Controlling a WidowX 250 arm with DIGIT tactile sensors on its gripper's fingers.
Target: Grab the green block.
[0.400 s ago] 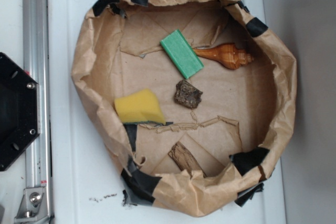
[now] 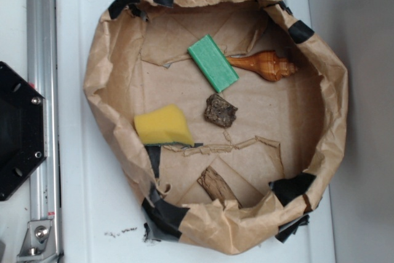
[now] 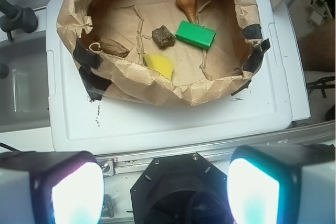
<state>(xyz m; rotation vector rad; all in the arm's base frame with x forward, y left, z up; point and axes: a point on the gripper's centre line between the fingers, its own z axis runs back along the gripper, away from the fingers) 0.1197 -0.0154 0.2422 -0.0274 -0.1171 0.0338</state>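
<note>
The green block (image 2: 213, 63) lies flat on the floor of a brown paper-lined basin (image 2: 101, 66), toward the back, one long side touching an orange-brown seashell (image 2: 263, 64). In the wrist view the green block (image 3: 196, 34) shows at the top, far from my gripper (image 3: 165, 192). The two fingers (image 3: 71, 192) stand wide apart at the bottom of that view, above the black robot base (image 3: 178, 187), with nothing between them. The exterior view does not show the gripper.
Inside the basin are a yellow sponge (image 2: 162, 125), a dark rough rock (image 2: 220, 110) and a piece of wood (image 2: 217, 184). The basin sits on a white lid (image 2: 92, 214). A metal rail (image 2: 40, 90) runs along the left.
</note>
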